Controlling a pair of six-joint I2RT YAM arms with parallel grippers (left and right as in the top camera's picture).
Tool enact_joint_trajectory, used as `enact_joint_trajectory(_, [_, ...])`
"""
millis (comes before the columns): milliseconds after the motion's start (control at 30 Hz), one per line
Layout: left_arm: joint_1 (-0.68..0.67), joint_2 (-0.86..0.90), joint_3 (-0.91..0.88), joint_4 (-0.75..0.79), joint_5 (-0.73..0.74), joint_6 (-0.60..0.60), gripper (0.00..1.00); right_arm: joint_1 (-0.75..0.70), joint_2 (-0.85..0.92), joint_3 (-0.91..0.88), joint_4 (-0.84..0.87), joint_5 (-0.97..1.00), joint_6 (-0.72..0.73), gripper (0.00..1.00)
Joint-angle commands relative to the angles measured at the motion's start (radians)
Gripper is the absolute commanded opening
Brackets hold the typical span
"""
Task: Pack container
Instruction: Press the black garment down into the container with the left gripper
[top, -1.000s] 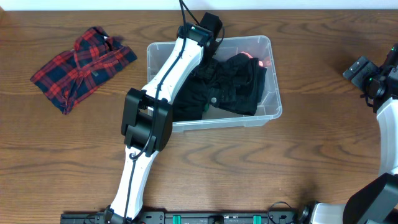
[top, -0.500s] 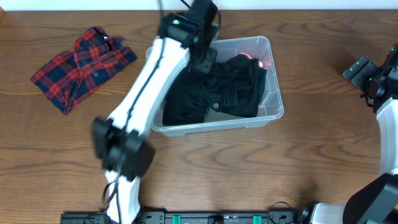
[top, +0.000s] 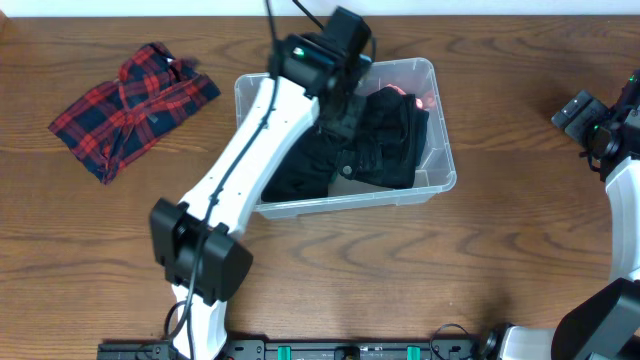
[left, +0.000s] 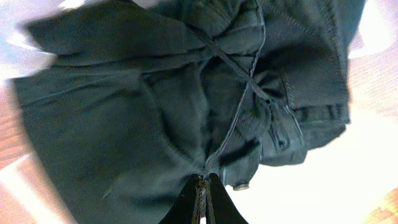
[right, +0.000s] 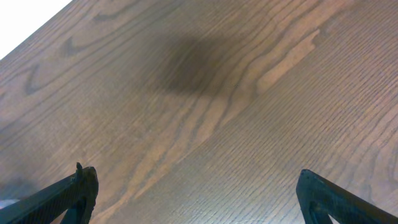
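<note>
The clear plastic container (top: 446, 152) sits at the table's middle back, with a black garment (top: 388, 140) bunched inside it. My left gripper (top: 345, 112) reaches over the container from the left. Its jaws are shut, with the tips in the air above the black garment (left: 155, 112). In the left wrist view the left gripper (left: 204, 182) shows its two fingers pressed together, and no cloth shows between them. My right gripper (top: 578, 110) hangs at the far right edge, well away from the container. The right gripper (right: 196, 183) is open over bare wood, holding nothing.
A red and blue plaid shirt (top: 135, 105) lies crumpled on the table left of the container. The left arm (top: 230, 180) crosses the container's near left corner. The wooden table (top: 400, 270) stretches in front of it.
The left arm swung out to the left and its wrist rose. The gripper rose higher above the garment. The container shifted slightly. The right arm stayed still.
</note>
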Motion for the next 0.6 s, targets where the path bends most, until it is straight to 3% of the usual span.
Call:
enact_joint_trajectory(0, [-0.006, 0.025, -0.055, 0.037, 0.016, -0.038, 0.06, -0.003, 0.005, 0.016, -0.001, 0.010, 0.013, 0.99])
enact_joint_trajectory(333, [-0.007, 0.086, -0.275, 0.310, 0.101, -0.039, 0.06, -0.003, 0.005, 0.016, -0.001, 0.010, 0.013, 0.99])
enact_joint_trajectory(567, [-0.008, 0.128, -0.309, 0.340, 0.101, -0.038, 0.06, -0.003, 0.005, 0.016, -0.001, 0.010, 0.013, 0.99])
